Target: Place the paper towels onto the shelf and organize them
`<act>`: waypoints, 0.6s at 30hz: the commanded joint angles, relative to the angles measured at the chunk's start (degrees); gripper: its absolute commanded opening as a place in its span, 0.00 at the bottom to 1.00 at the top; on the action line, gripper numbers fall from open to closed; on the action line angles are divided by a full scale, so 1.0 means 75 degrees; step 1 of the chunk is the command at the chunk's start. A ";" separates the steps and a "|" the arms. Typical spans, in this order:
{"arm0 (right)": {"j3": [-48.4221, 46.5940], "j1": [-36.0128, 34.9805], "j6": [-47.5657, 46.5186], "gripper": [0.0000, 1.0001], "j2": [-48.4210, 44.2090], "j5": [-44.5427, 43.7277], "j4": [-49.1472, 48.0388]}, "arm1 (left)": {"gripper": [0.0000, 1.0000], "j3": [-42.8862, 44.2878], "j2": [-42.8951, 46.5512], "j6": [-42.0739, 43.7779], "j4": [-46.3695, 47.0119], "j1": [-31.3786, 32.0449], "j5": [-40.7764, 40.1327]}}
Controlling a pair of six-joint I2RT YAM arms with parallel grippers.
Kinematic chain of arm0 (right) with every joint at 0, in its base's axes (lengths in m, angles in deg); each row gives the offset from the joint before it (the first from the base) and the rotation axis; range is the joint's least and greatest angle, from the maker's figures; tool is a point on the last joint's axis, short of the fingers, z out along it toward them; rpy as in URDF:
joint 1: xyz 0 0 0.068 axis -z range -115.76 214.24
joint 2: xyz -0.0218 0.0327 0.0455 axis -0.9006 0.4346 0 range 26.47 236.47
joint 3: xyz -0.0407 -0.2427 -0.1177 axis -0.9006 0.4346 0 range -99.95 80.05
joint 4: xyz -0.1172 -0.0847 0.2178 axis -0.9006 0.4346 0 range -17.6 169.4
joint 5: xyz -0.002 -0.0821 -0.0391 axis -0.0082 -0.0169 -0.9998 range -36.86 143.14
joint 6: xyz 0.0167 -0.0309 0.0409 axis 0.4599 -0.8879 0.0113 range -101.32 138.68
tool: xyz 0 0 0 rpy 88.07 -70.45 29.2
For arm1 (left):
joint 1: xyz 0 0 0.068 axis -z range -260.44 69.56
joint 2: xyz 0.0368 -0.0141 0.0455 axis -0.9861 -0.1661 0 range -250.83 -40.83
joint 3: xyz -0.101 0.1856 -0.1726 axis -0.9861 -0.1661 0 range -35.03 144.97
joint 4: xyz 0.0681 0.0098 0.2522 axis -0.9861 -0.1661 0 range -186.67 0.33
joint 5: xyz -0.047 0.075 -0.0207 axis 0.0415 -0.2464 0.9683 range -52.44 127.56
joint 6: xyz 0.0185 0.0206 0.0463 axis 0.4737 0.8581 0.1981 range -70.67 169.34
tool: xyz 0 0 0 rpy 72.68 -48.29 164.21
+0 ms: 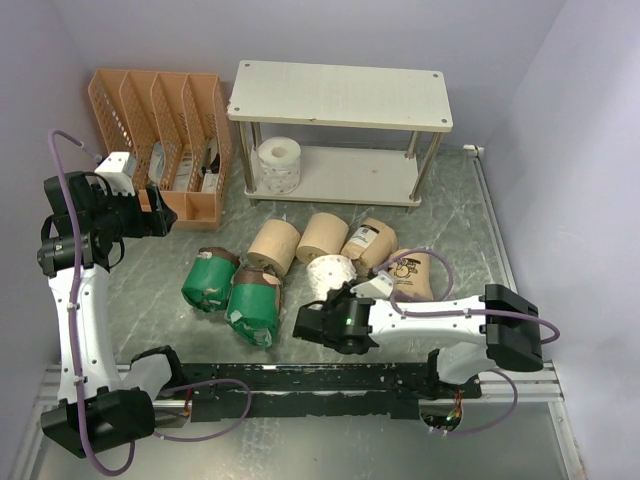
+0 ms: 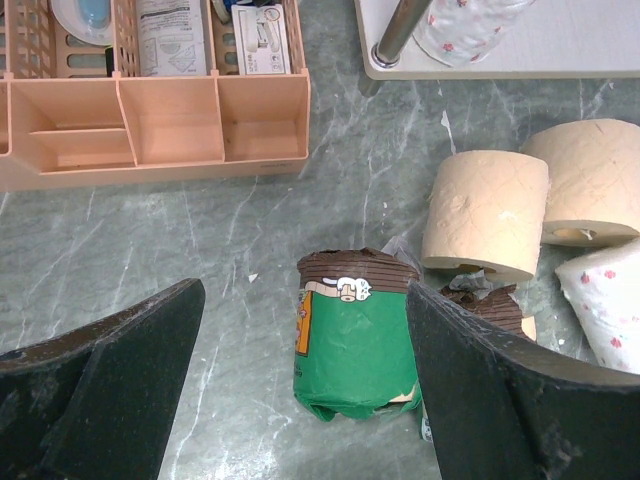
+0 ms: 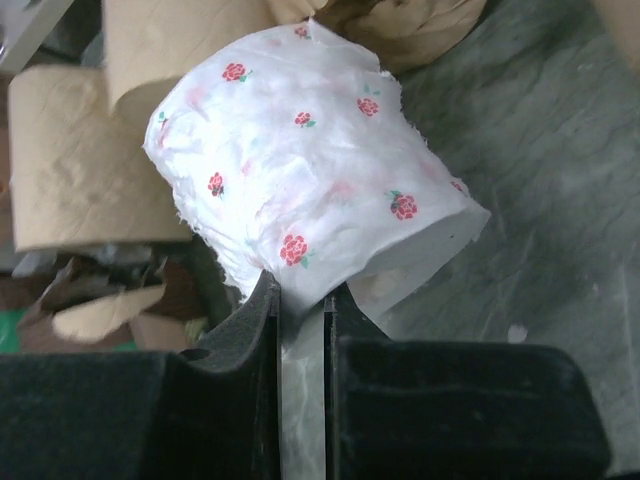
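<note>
Paper of the white roll (image 3: 310,170) sat pinched in my right jaws, lower centre; my left jaws gaped wide, upper left, beside the organizer (image 1: 192,208).

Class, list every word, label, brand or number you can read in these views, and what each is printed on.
No text is legible.
Green-wrapped roll: white logo, yellow side print, blurred.
Tan-wrapped roll and second tan-wrapped roll: dark print, too small.
Packets in the orange organizer: fine print, too small.
</note>
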 commanded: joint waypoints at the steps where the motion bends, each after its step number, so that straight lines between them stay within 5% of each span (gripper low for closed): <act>1: -0.0824 -0.0732 0.0448 0.00 -0.0106 -0.0553 0.1205 | 0.94 0.0008 -0.0007 0.0097 0.0012 -0.0084 0.0080; 9: -0.3212 -0.1315 0.1333 0.00 0.1147 0.0371 0.3829 | 0.94 0.0019 -0.0004 0.0096 -0.0056 -0.0089 0.0107; 18: -0.3177 -0.1460 -0.1583 0.00 0.0660 -0.0787 0.1111 | 0.94 -0.0035 0.0106 0.0119 -0.0071 -0.0081 -0.0004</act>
